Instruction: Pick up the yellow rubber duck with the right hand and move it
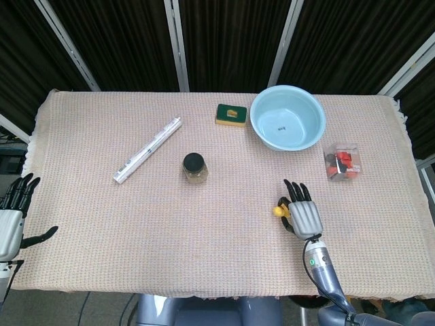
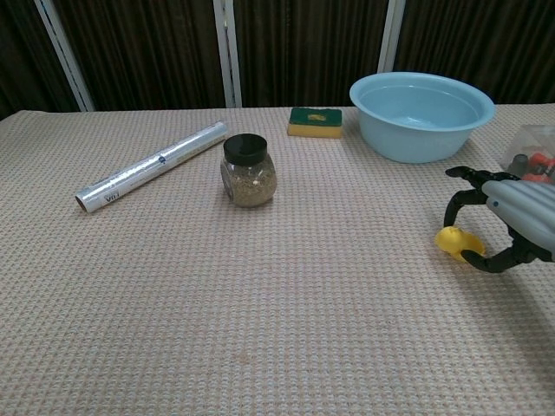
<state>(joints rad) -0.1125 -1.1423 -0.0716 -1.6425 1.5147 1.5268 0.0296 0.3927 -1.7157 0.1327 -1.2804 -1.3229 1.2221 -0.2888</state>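
So the tabletop (image 1: 88, 224) has a beige woven cloth over it, and I'll use the little glass jar (image 1: 195, 168) with the black lid as the reference, it's got something grainy and tan inside. A foil-looking roll (image 1: 147, 149) lies at a slant just left of the jar. Behind the jar and a bit to the right sits a green and yellow sponge (image 1: 231, 115), and right beside that is a light blue bowl (image 1: 287, 118). Well off to the jar's right is a clear plastic box (image 1: 342, 162) with red and black bits in it.
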